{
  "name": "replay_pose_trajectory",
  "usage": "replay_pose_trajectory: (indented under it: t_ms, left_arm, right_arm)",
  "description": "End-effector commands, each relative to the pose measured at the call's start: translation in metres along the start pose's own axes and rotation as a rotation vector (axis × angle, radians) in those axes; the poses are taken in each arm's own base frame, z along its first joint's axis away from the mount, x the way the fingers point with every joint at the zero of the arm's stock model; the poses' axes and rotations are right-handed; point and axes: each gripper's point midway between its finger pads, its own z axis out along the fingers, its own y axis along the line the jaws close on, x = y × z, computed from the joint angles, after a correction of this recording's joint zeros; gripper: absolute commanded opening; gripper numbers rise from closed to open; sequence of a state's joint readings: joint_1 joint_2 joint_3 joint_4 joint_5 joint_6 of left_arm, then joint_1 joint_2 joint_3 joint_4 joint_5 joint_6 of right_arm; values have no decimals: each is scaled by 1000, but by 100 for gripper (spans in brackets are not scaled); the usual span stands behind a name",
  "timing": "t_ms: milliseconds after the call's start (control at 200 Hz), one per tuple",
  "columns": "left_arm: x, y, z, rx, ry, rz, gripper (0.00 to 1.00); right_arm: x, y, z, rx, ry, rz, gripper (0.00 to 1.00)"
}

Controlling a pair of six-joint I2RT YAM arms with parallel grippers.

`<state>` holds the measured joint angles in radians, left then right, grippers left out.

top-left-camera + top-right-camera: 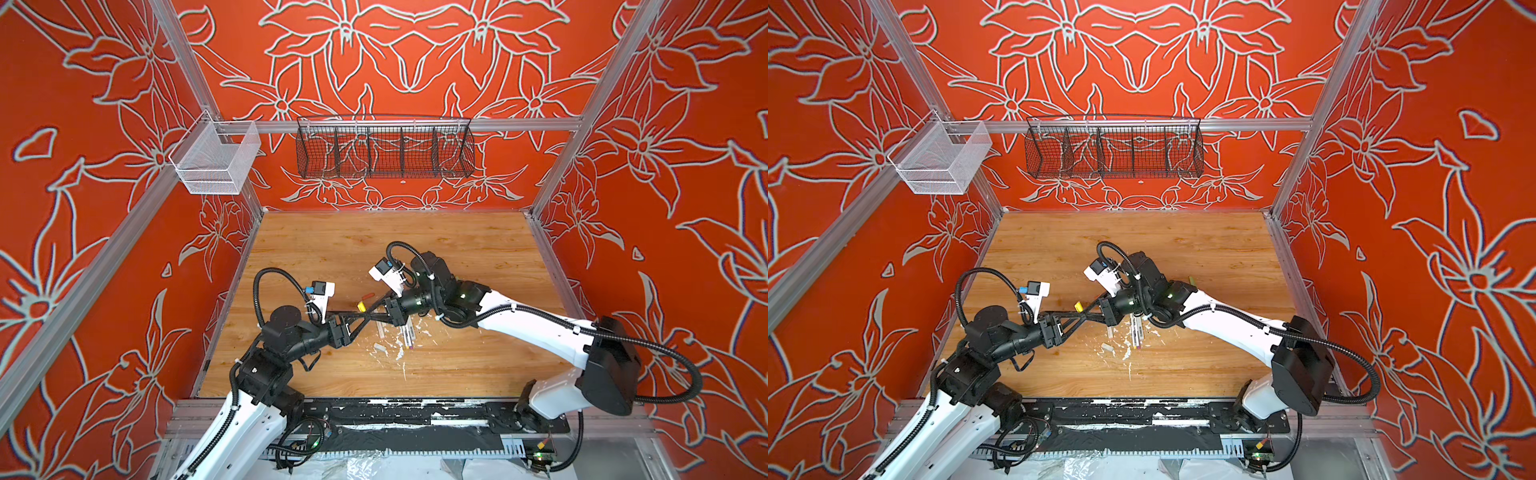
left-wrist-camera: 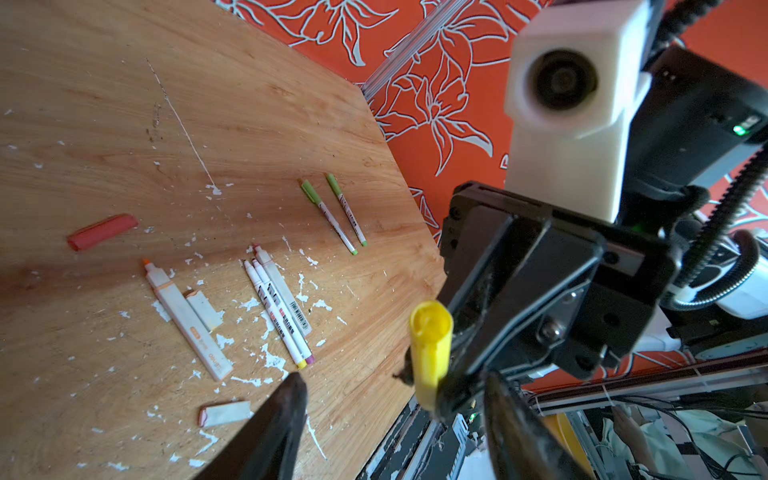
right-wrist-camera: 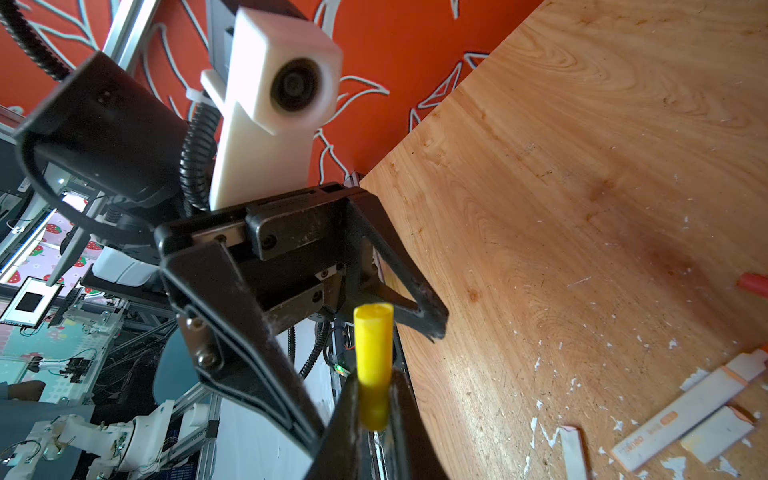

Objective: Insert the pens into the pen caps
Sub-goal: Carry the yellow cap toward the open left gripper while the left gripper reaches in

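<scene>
Yellow cap [image 3: 372,345] inside right gripper [image 3: 374,388]

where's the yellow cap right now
In both top views the yellow cap is mid-table, raised off the table, pinched in the right gripper's jaws, just beside the red cap.

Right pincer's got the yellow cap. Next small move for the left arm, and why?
Probably close the left pincer on the yellow cap. The right pincer is shut on the yellow cap with its open end sticking out. The left pincer is open and empty, and the yellow-ended pen lies uncapped on the table.
</scene>
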<state>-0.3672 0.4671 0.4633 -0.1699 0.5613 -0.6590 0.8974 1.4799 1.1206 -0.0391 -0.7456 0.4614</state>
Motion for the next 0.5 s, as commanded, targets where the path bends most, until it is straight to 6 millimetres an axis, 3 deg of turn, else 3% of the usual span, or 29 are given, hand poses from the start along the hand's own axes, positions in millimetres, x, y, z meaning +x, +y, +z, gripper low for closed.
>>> replay_pose_trajectory:
  t_ms: [0,240,495]
  left_arm:
    - [-12,-9,-4,23,-56,29,66]
    - [-24,-12,-11,2,-109,53,68]
    - [-30,-19,-6,35,-112,59,53]
  right_arm:
    - [-3,8,-4,-34,-15,-4,14]
    - [-1,15,-3,-70,-5,-20,14]
    - [3,34,-1,-129,20,-77,14]
